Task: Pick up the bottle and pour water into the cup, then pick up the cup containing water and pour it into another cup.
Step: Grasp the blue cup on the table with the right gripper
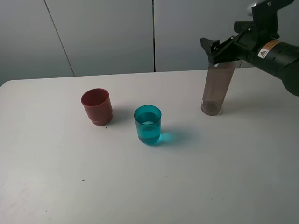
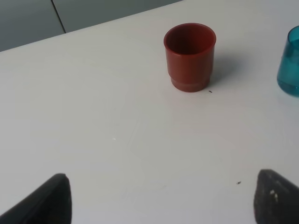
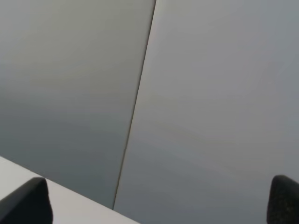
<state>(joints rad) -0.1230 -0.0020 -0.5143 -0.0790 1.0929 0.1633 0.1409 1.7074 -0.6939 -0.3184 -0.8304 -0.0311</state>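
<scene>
On the counter [image 1: 140,186], the bottle [image 1: 216,88] stands beneath my right gripper [image 1: 212,50].
Its jaws stand wide, empty; my left gripper [image 2: 161,200] likewise.

Upright grey bottle [image 1: 217,88], teal cup [image 1: 148,124] with water, red cup [image 1: 97,106], well apart

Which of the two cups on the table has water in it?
The teal translucent cup, standing between the red cup and the bottle. A water level shows through its wall; the opaque red cup looks dry inside.
</scene>
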